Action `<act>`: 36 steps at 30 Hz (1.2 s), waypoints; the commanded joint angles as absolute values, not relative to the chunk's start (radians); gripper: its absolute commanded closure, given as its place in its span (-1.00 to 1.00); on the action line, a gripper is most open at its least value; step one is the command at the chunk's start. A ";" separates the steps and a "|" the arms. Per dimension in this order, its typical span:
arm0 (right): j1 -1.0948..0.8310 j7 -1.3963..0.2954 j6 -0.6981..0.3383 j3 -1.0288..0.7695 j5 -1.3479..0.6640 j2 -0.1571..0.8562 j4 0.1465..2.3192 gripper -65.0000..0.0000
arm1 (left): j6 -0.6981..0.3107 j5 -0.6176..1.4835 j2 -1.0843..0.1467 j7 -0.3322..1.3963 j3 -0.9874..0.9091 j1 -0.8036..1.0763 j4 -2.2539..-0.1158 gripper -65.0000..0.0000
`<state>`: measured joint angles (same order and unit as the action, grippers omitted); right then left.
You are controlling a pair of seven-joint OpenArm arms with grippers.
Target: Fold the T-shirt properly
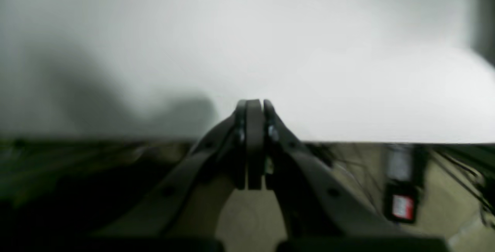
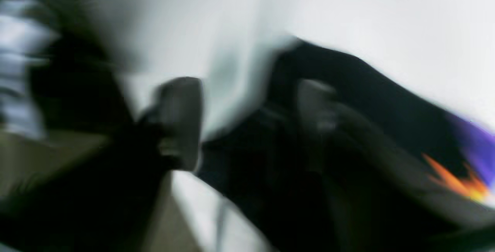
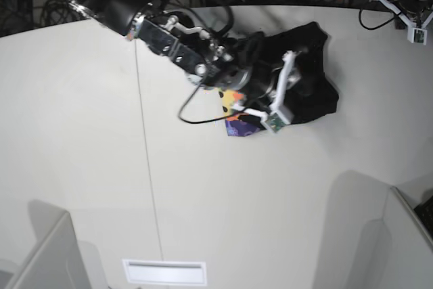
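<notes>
Left wrist view: the left gripper is closed on nothing, at the white surface edge.

Right wrist view, blurred: the right gripper stands parted beside the T-shirt; any grip is unclear.

Base view: the T-shirt lies folded upper right, partly hidden by the arm; bare surface fills the lower frame.

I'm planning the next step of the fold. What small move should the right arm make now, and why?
Probably keep the right gripper up and draw it back, away from the T-shirt. The shirt lies folded flat on the table, print partly showing, and the jaws stand apart with nothing clearly held.
</notes>
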<state>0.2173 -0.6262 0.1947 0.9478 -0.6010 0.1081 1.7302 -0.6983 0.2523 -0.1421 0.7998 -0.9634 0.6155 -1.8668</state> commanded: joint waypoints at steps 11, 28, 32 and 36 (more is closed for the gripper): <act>-0.094 -0.202 0.188 0.659 -0.611 0.475 1.870 1.00 | -0.698 0.262 -0.134 0.038 -0.974 0.711 -1.690 1.00; -0.516 0.222 0.188 0.298 -0.610 0.604 1.857 1.00 | -0.698 0.094 -0.136 -0.656 -0.938 0.685 -1.360 1.00; -0.611 0.243 0.188 0.225 -0.610 0.602 1.821 1.00 | -0.698 0.038 -0.137 -0.862 -0.857 0.691 -1.191 1.00; -0.708 0.242 0.188 0.145 -0.552 0.602 1.802 1.00 | -0.698 0.042 -0.159 -0.978 -0.700 0.762 -1.082 1.00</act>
